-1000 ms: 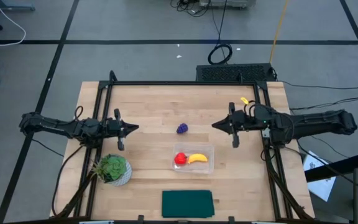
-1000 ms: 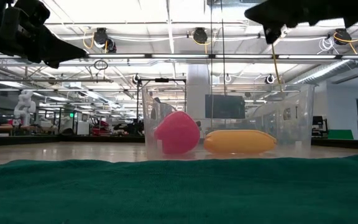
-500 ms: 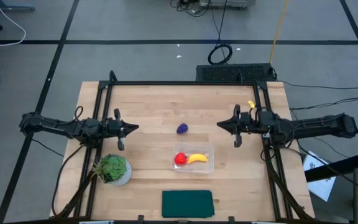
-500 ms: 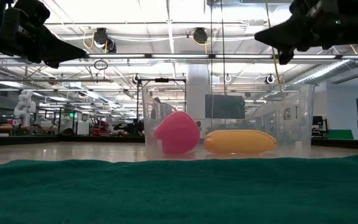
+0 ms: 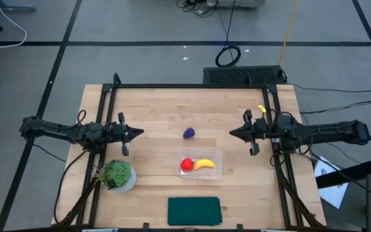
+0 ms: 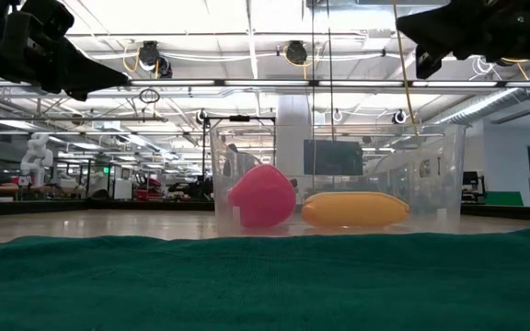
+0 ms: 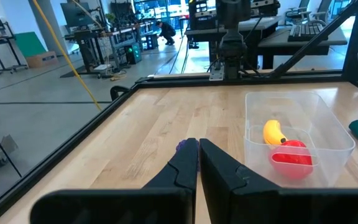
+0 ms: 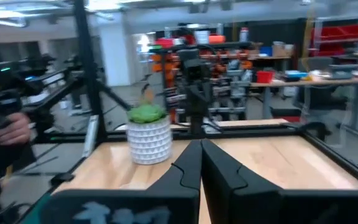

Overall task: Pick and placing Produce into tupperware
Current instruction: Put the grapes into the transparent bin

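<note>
Grapes (image 5: 189, 133) sat at the box's (image 5: 216, 169) eleven o'clock, unpacked; both empty grippers, left (image 5: 140, 132) and right (image 5: 232, 133), were closed.

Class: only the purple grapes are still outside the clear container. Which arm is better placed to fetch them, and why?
Probably the left. The purple grapes lie about equally near both grippers, but the left one points straight at them. The right gripper sits about as far away, near the table's right edge. Both are shut and empty, so it is a close call.
</note>
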